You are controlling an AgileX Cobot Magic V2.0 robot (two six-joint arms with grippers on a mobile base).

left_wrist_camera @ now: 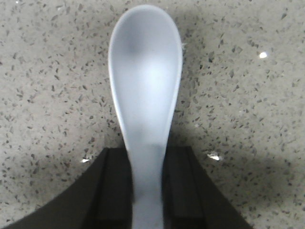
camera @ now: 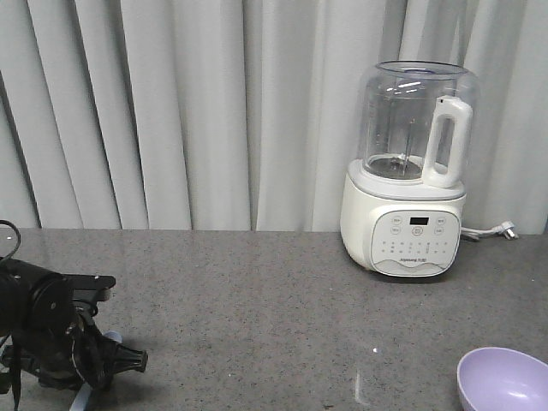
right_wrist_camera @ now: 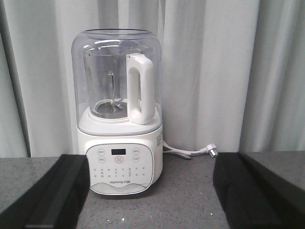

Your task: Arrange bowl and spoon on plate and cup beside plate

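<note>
The spoon [left_wrist_camera: 145, 86] is clenched by its handle in the L gripper [left_wrist_camera: 147, 160], scoop pointing fwd and hollow side up, prob. so it can be carried level and laid down w/o being flipped. Because the handle is what's gripped, the scoop is left free of the fingers for set-down on the plate. It is held low over the speckled countertop [left_wrist_camera: 248, 95], at the near-left corner in the front view. Whether the scoop touches the surface can't be told.

The R gripper [right_wrist_camera: 151, 191] is released, its fingers [right_wrist_camera: 52, 191] spread wide w/ nothing between them. It is aimed at the blender [right_wrist_camera: 119, 114] by the curtain [right_wrist_camera: 214, 71], apparently parked until needed.

The lavender bowl [camera: 505, 381] is seen at the near-right edge of the counter. The plate and cup aren't in any view, so the drop-off spot can't be judged.
</note>
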